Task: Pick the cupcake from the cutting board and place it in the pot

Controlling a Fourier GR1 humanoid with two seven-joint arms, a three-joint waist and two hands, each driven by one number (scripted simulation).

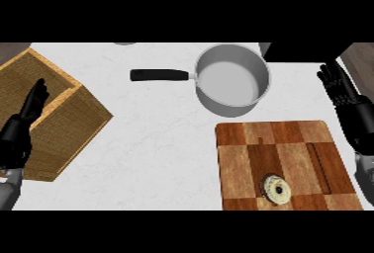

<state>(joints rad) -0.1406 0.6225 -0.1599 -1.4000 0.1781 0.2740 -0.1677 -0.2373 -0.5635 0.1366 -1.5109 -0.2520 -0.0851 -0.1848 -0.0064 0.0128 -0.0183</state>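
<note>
Both hands, left (18,133) and right (347,104), rest open at the counter's sides, cupcake (277,189) untouched.

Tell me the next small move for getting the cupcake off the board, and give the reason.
Probably bring the right hand back and inward over the cupcake. The cupcake sits untouched near the cutting board's near edge, while that hand is open at the board's far right, nearer the pot. The left hand rests open over the wicker box, farther away.

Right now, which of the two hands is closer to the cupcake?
The right hand, resting open beside the cutting board that carries the cupcake. The left hand is across the counter, over the wicker box.
</note>
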